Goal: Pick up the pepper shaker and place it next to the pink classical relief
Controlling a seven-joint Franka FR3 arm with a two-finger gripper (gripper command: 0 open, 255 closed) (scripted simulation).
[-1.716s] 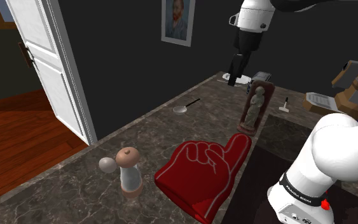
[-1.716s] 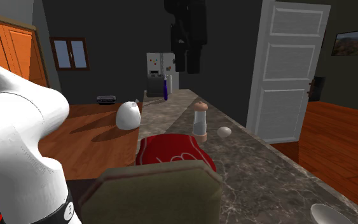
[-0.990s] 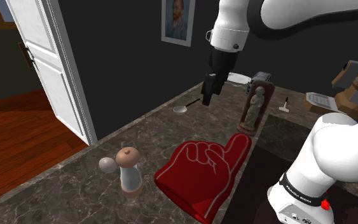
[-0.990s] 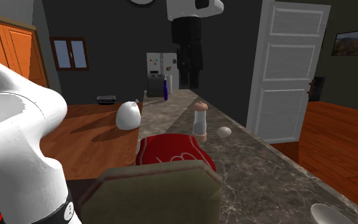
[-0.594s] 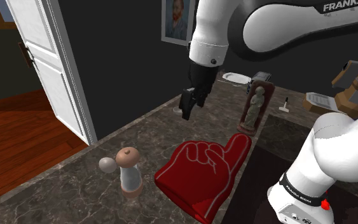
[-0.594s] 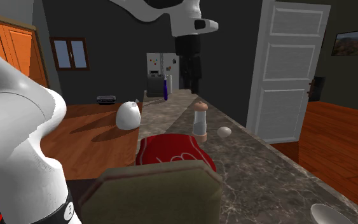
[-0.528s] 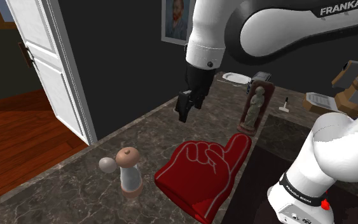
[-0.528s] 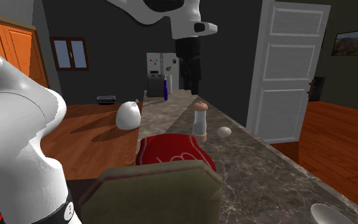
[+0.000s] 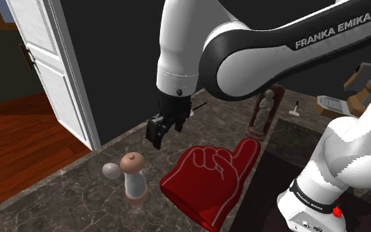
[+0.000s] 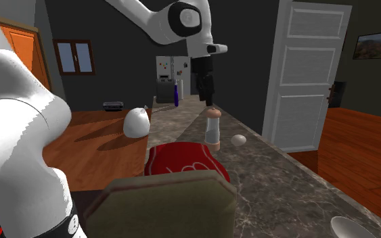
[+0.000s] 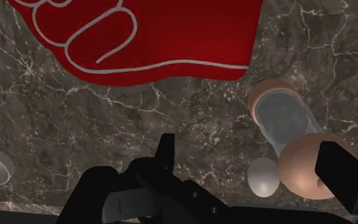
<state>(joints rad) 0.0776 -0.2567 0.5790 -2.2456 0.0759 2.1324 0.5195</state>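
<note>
The claw (image 9: 155,135) hangs open and empty above the tabletop (image 9: 78,191), and the shaker (image 9: 134,175) stands upright at the shoulder view's lower left, well apart from the relief (image 9: 265,112), so I judge it best to centre over it, drop straight and close on its body.

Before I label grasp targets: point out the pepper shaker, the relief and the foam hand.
pepper shaker (image 9: 135,178), shoulder view, on its body.
relief (image 9: 264,111), shoulder view, on the grey figure.
red foam hand (image 9: 210,174), shoulder view, on the fist.
</note>
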